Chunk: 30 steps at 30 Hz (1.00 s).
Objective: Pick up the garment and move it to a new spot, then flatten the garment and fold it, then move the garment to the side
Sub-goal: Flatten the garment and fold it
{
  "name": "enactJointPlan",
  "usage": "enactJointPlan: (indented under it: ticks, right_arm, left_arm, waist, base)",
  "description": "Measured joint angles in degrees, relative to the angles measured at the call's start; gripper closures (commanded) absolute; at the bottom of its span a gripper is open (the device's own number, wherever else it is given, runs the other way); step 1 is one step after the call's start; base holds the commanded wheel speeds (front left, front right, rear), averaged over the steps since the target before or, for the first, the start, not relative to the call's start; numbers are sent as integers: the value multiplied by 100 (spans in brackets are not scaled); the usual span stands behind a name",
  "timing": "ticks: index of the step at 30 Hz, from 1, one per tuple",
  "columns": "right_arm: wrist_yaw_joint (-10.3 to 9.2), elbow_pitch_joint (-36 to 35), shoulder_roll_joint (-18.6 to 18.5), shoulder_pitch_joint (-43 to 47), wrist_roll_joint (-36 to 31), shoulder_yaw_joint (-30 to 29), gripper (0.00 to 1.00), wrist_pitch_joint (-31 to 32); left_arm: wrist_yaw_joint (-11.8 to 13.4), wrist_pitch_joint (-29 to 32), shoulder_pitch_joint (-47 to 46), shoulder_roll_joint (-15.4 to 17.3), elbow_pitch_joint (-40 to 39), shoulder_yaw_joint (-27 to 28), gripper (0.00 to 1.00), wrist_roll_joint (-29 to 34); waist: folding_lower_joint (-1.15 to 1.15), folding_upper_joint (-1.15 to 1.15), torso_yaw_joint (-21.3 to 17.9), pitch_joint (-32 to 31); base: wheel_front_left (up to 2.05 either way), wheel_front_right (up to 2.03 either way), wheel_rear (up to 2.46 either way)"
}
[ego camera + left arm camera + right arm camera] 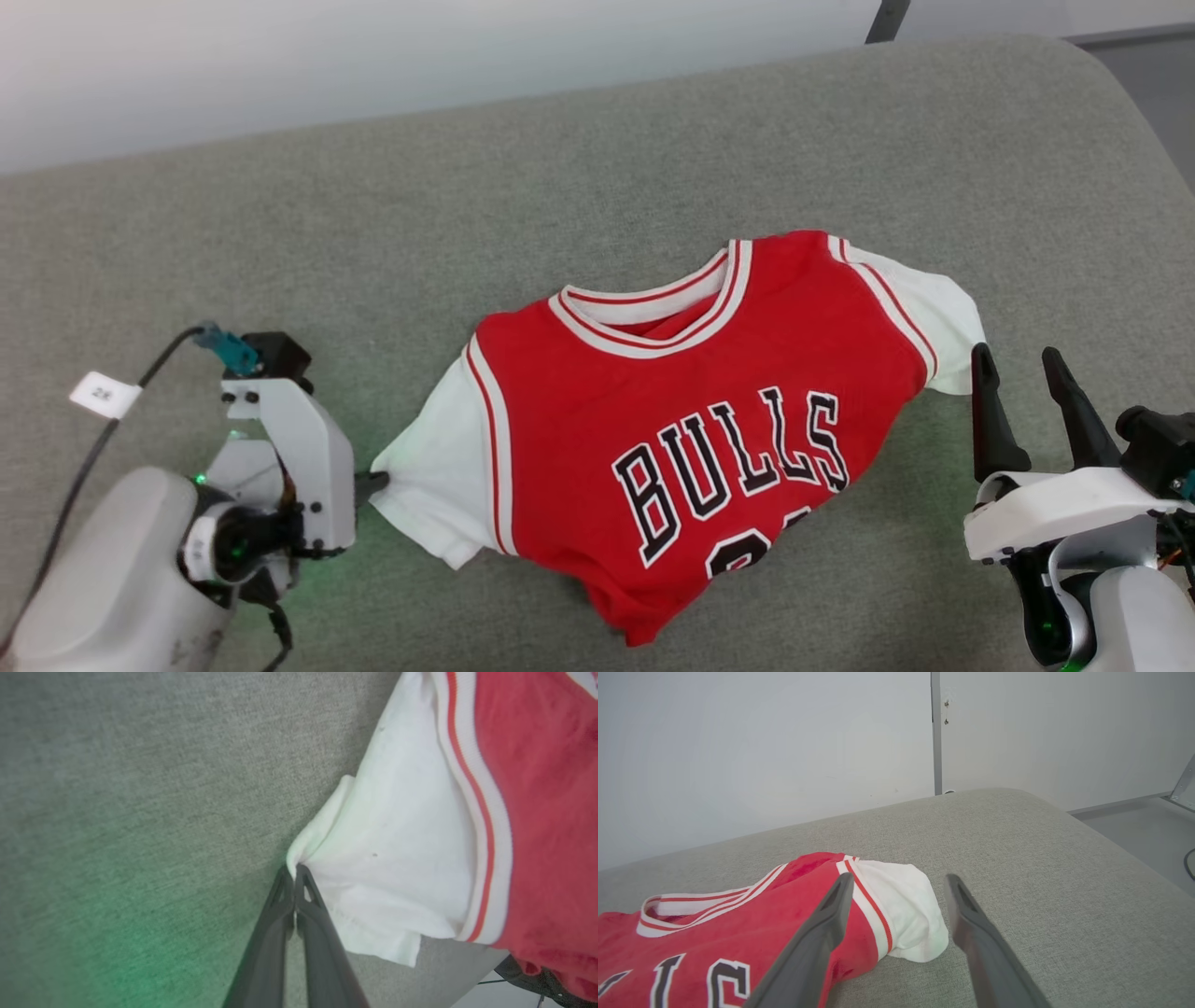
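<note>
Our left claw (295, 873) nips the garment (691, 420) by one white sleeve; our right claw (1015, 355) gapes, seemingly just beside the other.

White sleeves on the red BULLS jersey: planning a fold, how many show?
2. One white sleeve, at left, is pinched by the left gripper; the other lies free near the open right gripper.

1. The garment (709, 411): soft, matt knit cloth, with ribbed striped trim at the collar and armholes.
2. The desk (560, 187): grey woven cloth cover, coarse-grained and matt.
3. The fingers (817, 947): dark, smooth, matt plastic.
4. The wall (738, 742): smooth, matt white.
</note>
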Motion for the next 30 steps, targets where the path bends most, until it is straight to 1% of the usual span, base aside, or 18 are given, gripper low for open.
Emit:
enactJointPlan:
  ticks: [6, 8, 14, 23, 30]
  right_arm:
    - [0, -68, 0, 62, -60, -58, 0, 75]
    - [0, -101, 1, 92, -74, -70, 0, 108]
    - [0, -201, -7, 205, -108, -97, 0, 214]
    - [0, -401, -20, 280, -123, -62, 0, 388]
    - [0, -494, -45, 297, -120, -34, 0, 480]
  left_arm:
    - [-65, -125, -28, -48, 133, 29, 100, -19]
    - [-69, -152, -30, 5, 145, 44, 100, -16]
    - [-153, -299, -124, 359, 160, 182, 100, 66]
    - [-261, -419, -321, 1004, 327, 307, 100, 350]
    - [-337, -603, -394, 1285, 692, 390, 100, 437]
  waist:
    - [0, 0, 92, -137]
    - [0, 0, 130, -192]
    - [0, 0, 259, -343]
    - [0, 0, 364, -437]
    - [0, 0, 317, -401]
  base:
    - [0, 0, 0]
    - [0, 0, 0]
    - [0, 0, 0]
    - [0, 0, 0]
    - [0, 0, 0]
